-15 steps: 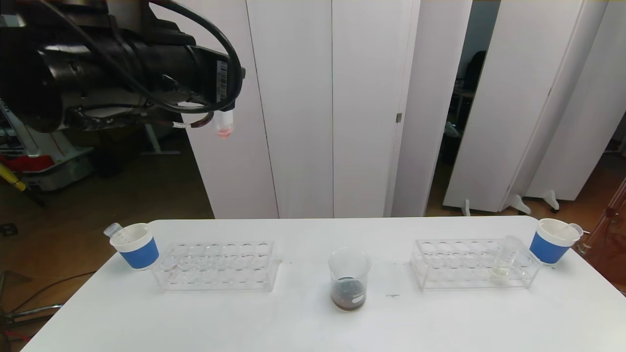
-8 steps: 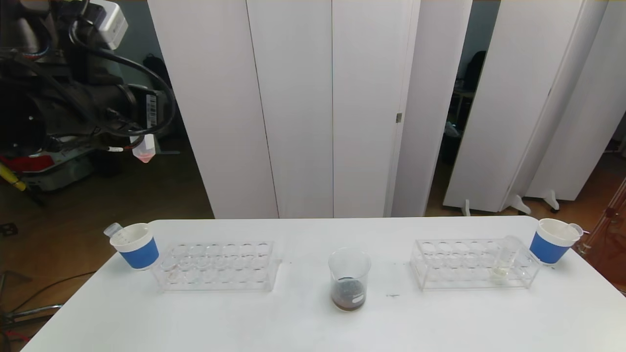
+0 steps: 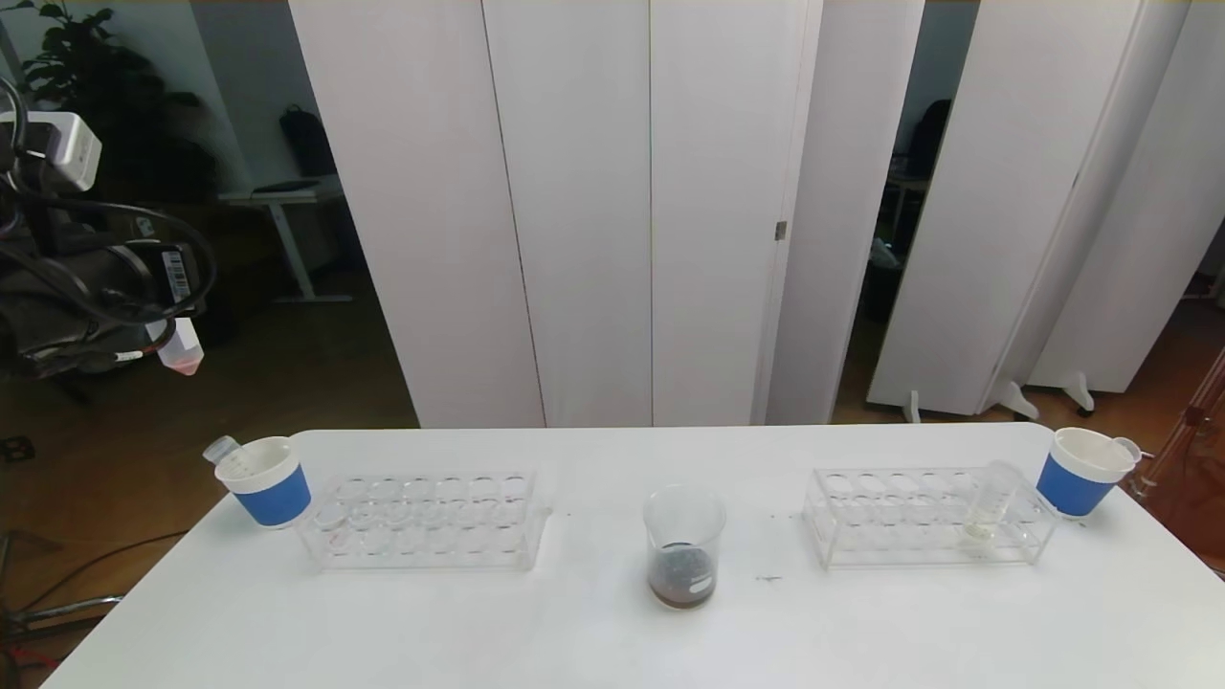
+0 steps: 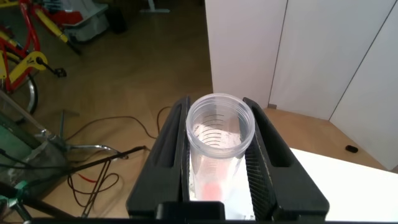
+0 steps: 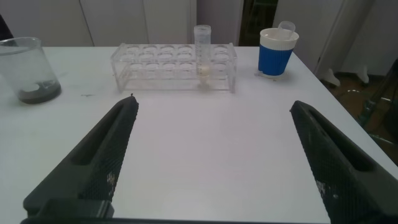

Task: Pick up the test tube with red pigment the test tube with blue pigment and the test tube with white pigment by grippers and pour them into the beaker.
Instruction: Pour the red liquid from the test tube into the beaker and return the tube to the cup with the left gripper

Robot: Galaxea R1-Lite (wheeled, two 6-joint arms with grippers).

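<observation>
Off the table's left end, seen from the head, the left gripper point(image 3: 158, 330) holds a near-empty red-tipped tube point(image 3: 180, 348) high; far to its right and lower stands the beaker point(image 3: 683, 545), dark liquid already in it. Its wrist view shows the jaws clamped round that tube point(image 4: 219, 140). The right gripper point(image 5: 214, 155) gapes empty; the white-pigment tube point(image 5: 202, 50) waits in the rack point(image 5: 174, 65) ahead, so that pour looks undone
</observation>
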